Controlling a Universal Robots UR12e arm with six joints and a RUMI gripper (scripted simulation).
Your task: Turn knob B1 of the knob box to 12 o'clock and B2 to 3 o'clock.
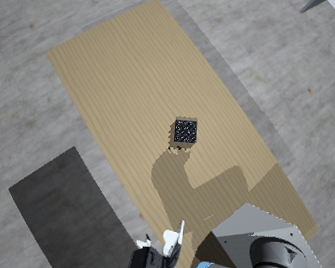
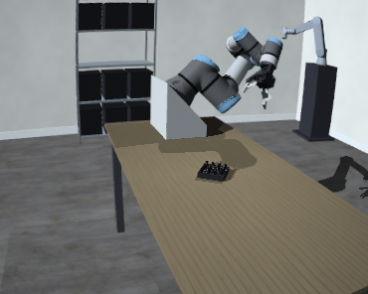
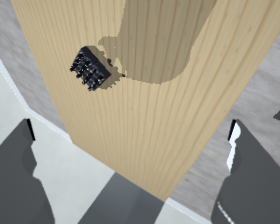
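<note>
Fingers: the two dark fingers with pale tips [image 1: 163,241] [image 2: 255,93] [image 3: 132,131] stand wide apart, nothing between them, above and well apart from the work.

Location: the small black square knob box [image 1: 186,131] [image 2: 213,172] [image 3: 90,69] sits upright on the pale wood-grained rectangular surface [image 1: 136,83] [image 2: 239,214] [image 3: 120,115], out in front of the grey angular arm mount [image 1: 236,222] [image 2: 185,120].

Risks, judged:
1. Wrong knob. The knobs are packed close and the socket cannot be made out; a misread of that side would swap the rows or mirror the numbering.
2. Neighbour disturbed. Fingers this wide, lowered as they are, could brush knobs beside B1 or B2. Cause: crowding. Narrowing them before descent seems wise.
3. Wrong end angle. Pointer and hour marks are too small to read; slip on a small knob would leave it short of 12 or 3 o'clock.
4. Box shift. No clamp can be seen; an off-axis grip or sideways push might twist the whole box instead of the knob.

Count: knob box, 1; surface, 1; fingers, 2; arm at the surface, 1; slim grey arm [image 2: 319,37] on a dark pedestal in the background, 1; grey metal shelf unit [image 2: 115,65], 1. Knobs: several, exact number cannot be told. Target knobs by the task: 2; settings cannot be told.
</note>
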